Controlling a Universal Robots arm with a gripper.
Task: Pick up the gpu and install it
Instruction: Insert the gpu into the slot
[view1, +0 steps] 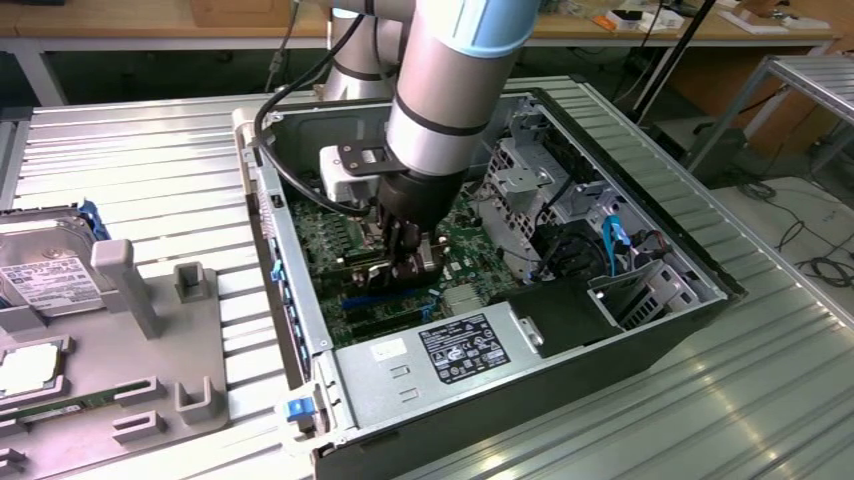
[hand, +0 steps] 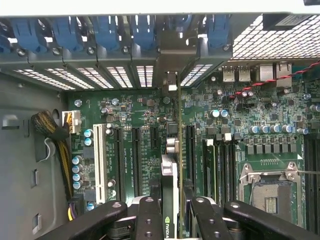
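In the exterior view, the black two-fingered gripper (view1: 404, 262) reaches into the open grey metal computer case (view1: 667, 330), its fingertips hard to make out. In the wrist view, its fingers (hand: 150, 220) clamp the thin green-black gpu (hand: 170, 200) edge-on, directly between them, above the green motherboard (hand: 145, 135) slots.

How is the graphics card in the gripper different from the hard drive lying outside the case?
The graphics card stands on edge between the fingers of the gripper, over the green motherboard inside the computer case; the hard drive lies flat on the grey tray at the exterior view's left, untouched. The card looks thin and dark; the drive is a grey block with a white label. Both are computer parts.
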